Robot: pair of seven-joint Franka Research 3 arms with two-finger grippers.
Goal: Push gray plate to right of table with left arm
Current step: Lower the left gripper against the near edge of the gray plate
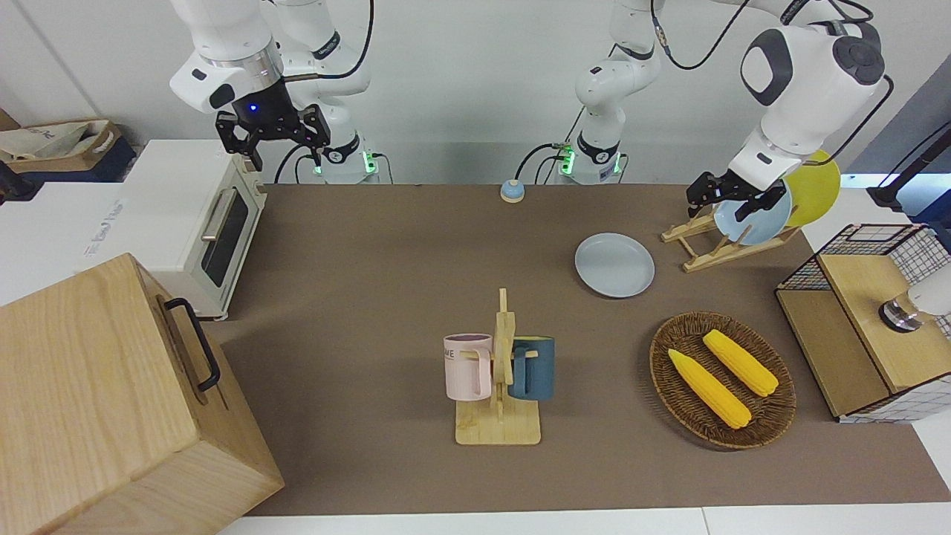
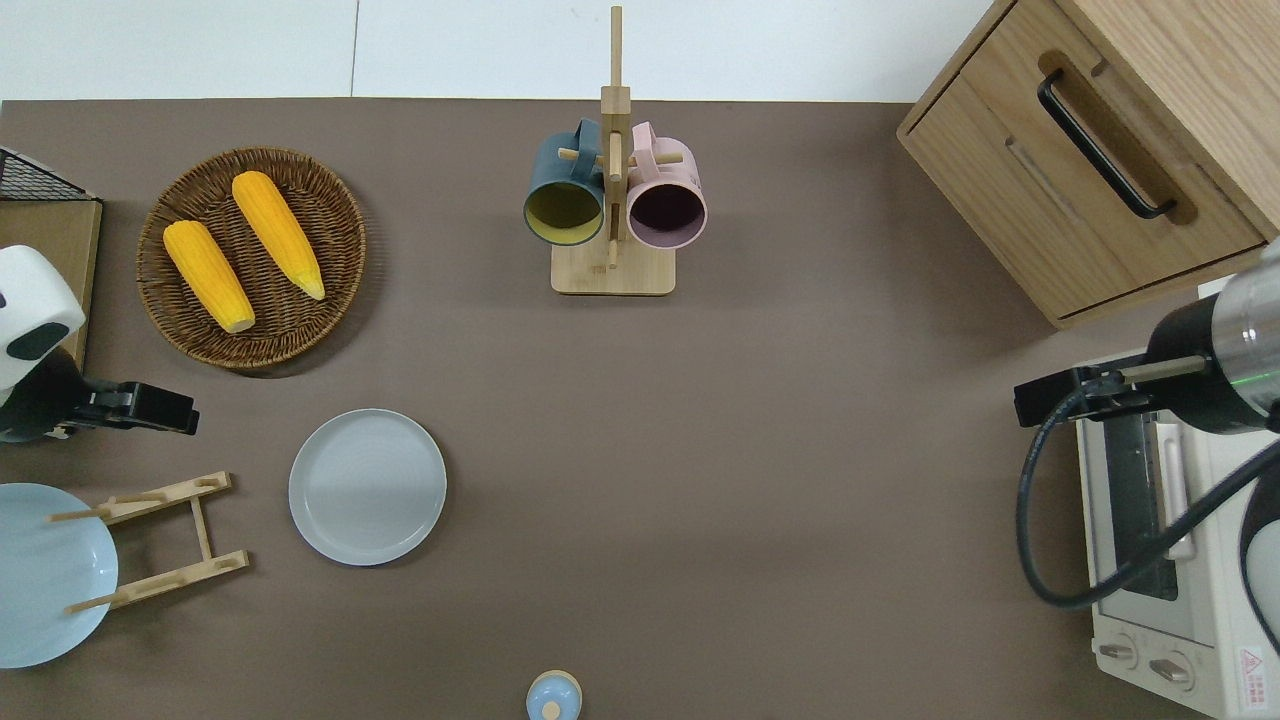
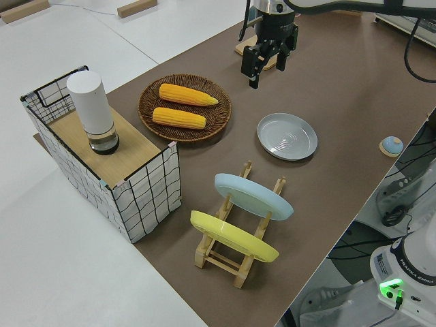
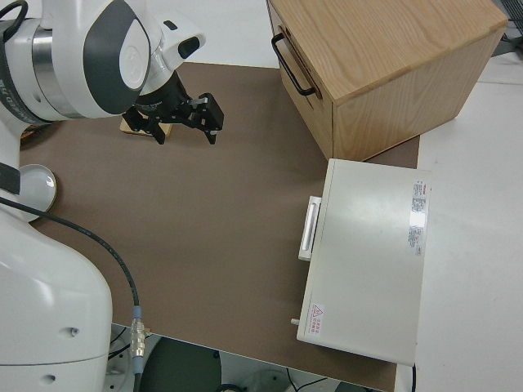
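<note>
Left claw (image 1: 735,200) up in front view, prongs apart, empty, near rack.

Overhead: left claw (image 2: 150,410) by surface (image 2: 760,480) edge at left arm's end; gray plate (image 2: 367,486) flat near there. Better to drop beside rim, then shove across.

Right claw (image 4: 184,118) parked, spread.

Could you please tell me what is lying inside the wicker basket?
Two yellow corn cobs lie side by side in the wicker basket; the weave beneath them is hidden.
</note>
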